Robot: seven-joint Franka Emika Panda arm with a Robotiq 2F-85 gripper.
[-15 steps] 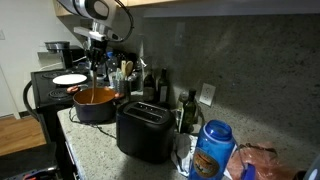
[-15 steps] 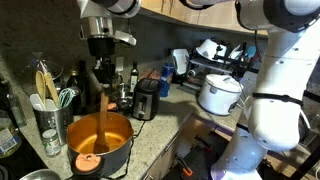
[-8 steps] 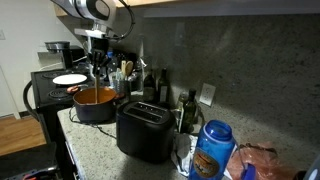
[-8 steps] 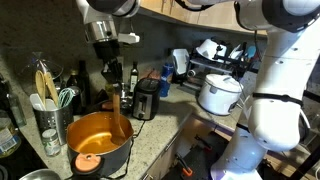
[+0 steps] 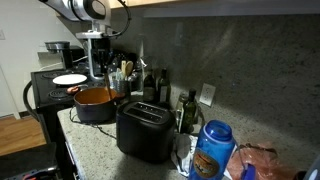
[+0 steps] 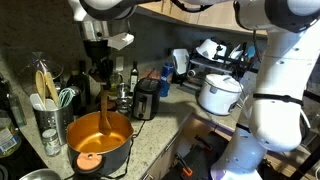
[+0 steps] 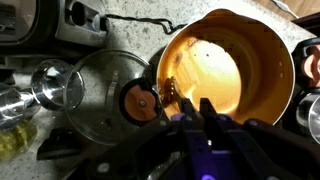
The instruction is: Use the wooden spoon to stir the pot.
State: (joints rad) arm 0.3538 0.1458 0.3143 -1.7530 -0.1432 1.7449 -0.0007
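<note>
A: Biggest risk from here?

B: Catching the pot (image 6: 118,152) rim with the spoon (image 6: 104,110). Look at the gripper (image 6: 102,82): clamped on the spoon's handle, high above the pot, with only the tip down inside, near the wall. Could drag or tip the pot on a wide sweep.

A: Anything else to fear?

B: Twisting of the spoon in that grip, judging by the long lever below it. Also knocking the glass lid (image 7: 105,95), lying flat just beside the pot. Hard to judge the tip's depth from the wrist view.

A: And around the pot?

B: Speckled stone counter (image 5: 95,150), level, probably slick under the pot. Toaster (image 5: 143,132) close beside the pot, utensil jar (image 6: 45,125) on the opposite side, bottles (image 5: 152,84) behind. Dark stone backsplash (image 5: 230,55) behind the pot too. Cramped home kitchen, so little room for a wide stir.
</note>
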